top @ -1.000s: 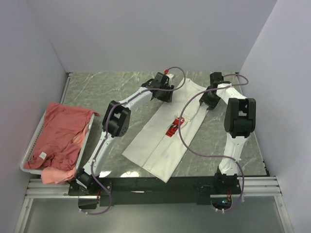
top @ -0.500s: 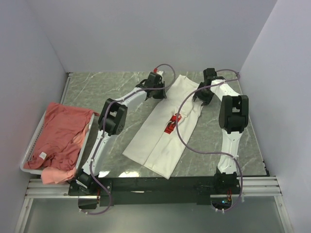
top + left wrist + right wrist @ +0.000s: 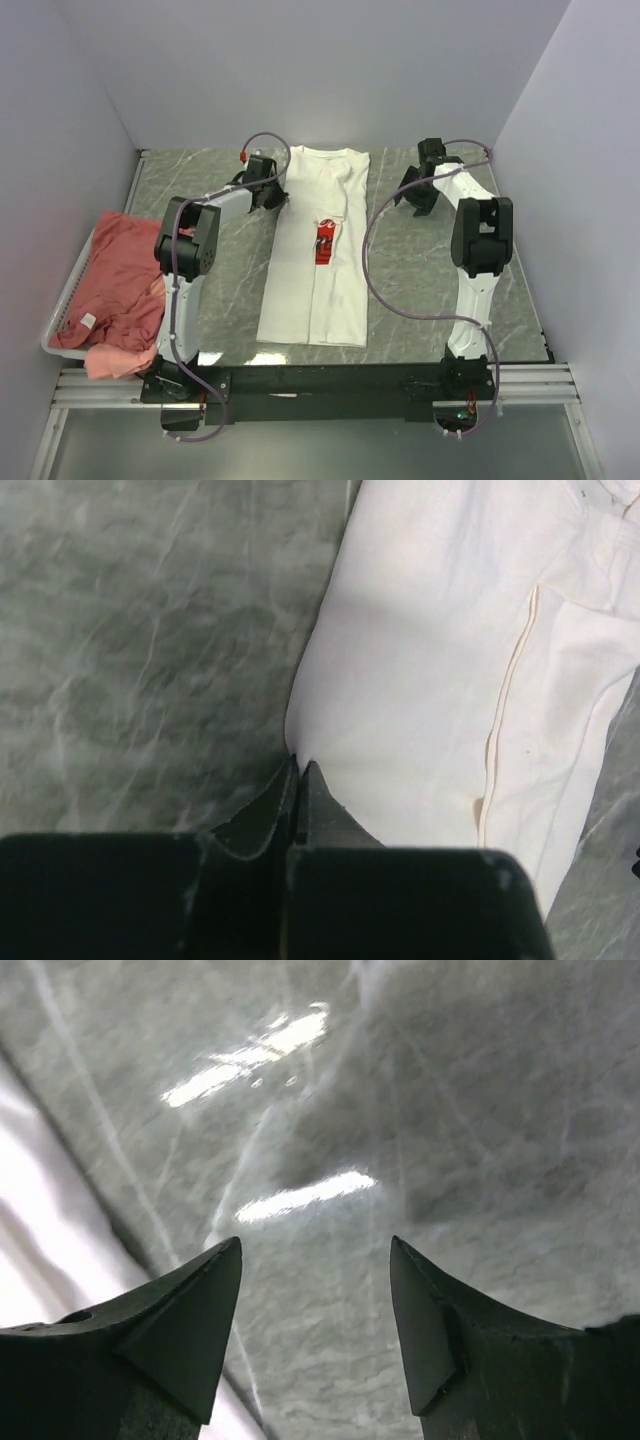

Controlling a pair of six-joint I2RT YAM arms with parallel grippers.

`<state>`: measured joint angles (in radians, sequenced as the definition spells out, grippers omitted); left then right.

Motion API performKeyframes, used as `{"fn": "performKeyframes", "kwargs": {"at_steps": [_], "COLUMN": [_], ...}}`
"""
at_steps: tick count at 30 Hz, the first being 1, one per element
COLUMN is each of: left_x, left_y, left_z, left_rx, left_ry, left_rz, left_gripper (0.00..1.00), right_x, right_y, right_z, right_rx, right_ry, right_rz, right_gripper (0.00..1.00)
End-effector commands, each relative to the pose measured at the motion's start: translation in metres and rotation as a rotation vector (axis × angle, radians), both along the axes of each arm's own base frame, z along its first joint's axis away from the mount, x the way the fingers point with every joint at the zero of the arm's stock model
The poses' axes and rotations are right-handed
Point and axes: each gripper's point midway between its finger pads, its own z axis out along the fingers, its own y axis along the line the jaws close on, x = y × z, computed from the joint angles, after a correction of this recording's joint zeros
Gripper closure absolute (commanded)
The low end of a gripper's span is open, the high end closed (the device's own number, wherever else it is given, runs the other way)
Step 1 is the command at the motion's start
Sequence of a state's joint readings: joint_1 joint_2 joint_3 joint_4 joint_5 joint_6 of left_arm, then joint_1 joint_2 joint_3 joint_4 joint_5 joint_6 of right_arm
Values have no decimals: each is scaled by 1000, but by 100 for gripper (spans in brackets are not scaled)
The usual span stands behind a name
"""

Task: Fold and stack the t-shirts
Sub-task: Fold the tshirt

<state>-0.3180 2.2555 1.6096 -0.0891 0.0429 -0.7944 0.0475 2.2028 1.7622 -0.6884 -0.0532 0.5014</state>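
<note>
Quickly: pink t-shirts (image 3: 125,275) lay heaped in the wire basket (image 3: 62,305) at the counter's (image 3: 430,290) left edge, not yet folded. Next we saw the left claw (image 3: 298,772) pressed fully shut at the left edge of the white t-shirt (image 3: 315,290), up near the collar end. The wrist view showed the cloth edge running right into the closed tips, so we judged it a thin pinch of fabric, not an empty close. White t-shirt lay flat mid-counter, already a narrow strip, long axis running near-to-far, collar at the far end, red print (image 3: 324,243) near the middle. Right claw (image 3: 315,1245) hovered right of the collar end, apart from the cloth, spread wide with only bare counter between the tips. Key relation: the shirt lay right of the left claw and left of the right claw, and the left one was touching it, so nearer. We judged the next fold would go crosswise, across that long axis.
</note>
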Motion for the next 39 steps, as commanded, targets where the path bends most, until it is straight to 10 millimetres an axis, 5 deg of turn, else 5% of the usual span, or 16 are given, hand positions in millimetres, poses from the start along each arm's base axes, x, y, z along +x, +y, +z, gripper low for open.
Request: {"fn": "performKeyframes", "kwargs": {"at_steps": [1, 4, 8, 9, 11, 15, 16, 20, 21, 23, 27, 31, 39], "left_x": [-18, -13, -15, -15, -26, -63, -83, -152, -167, -208, -273, -306, -358], "left_y": [0, 0, 6, 9, 16, 37, 45, 61, 58, 61, 52, 40, -22], "left_z": [1, 11, 42, 62, 70, 97, 81, 72, 89, 65, 55, 60, 66], "left_rx": [-26, -11, 26, 27, 53, 68, 90, 68, 37, 42, 92, 70, 10], "left_ry": [20, 15, -25, -61, -38, -3, 44, 103, 64, 129, 145, 134, 129], "left_rz": [78, 62, 50, 57, 67, 136, 157, 207, 196, 174, 105, 46, -257], "left_gripper": [100, 84, 47, 45, 39, 38, 39, 32, 33, 31, 33, 40, 58], "right_x": [2, -10, -34, -45, -56, -102, -110, -160, -184, -204, -261, -302, -332], "right_y": [14, 25, 45, 49, 65, 95, 101, 121, 129, 132, 146, 157, 185], "right_z": [49, 56, 61, 63, 67, 70, 70, 64, 60, 54, 40, 34, 43], "right_rx": [6, 22, 47, 55, 73, 115, 123, 181, 198, 204, 264, 264, 214], "right_ry": [-115, -140, -165, -163, -181, -198, -207, -207, -198, -192, -160, -139, -167], "right_rz": [46, 70, 96, 90, 111, 130, 129, 133, 145, 154, 194, 243, 315], "right_gripper": [32, 32, 32, 33, 34, 36, 36, 39, 40, 41, 46, 49, 52]}}
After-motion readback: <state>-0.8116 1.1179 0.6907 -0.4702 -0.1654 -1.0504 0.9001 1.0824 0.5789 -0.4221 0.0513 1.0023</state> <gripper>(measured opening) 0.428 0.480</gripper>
